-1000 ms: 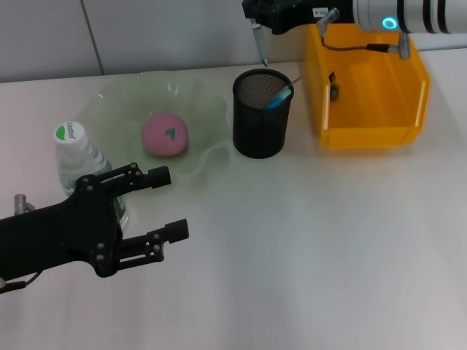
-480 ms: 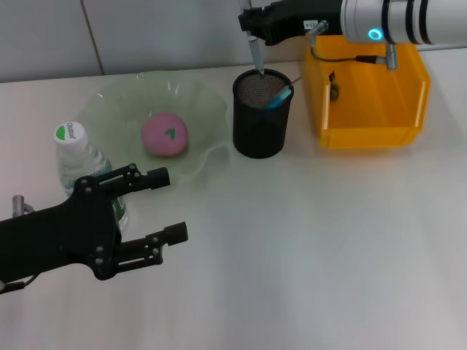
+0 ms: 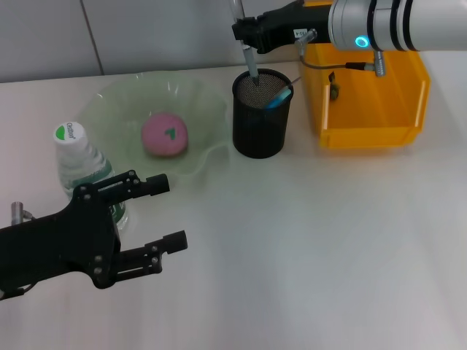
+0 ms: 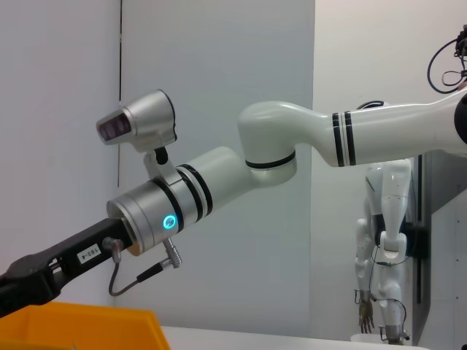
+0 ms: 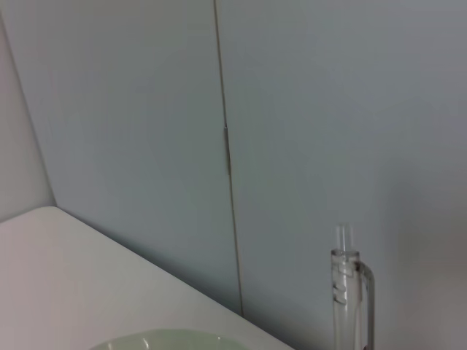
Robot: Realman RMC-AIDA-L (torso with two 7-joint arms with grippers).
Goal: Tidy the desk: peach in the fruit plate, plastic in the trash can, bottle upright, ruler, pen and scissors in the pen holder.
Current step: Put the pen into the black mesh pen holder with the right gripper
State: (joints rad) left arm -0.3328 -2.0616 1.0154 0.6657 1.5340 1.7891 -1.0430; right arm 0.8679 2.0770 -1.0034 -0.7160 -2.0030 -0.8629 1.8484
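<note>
Nearest the robot, the left gripper [image 3: 162, 211] hangs well above the white surface [image 3: 314, 240] with its fingers spread and nothing between them, just in front of the upright bottle [image 3: 80, 166]. Beyond it the pink peach [image 3: 165, 135] lies in the green fruit plate [image 3: 197, 102], with the black mesh pen holder [image 3: 261, 120] beside the plate and a yellow bin [image 3: 368, 98] past that. Farthest back, the right gripper [image 3: 246, 30] pinches the pen [image 3: 252, 64] upright, its tip inside the holder's mouth.
</note>
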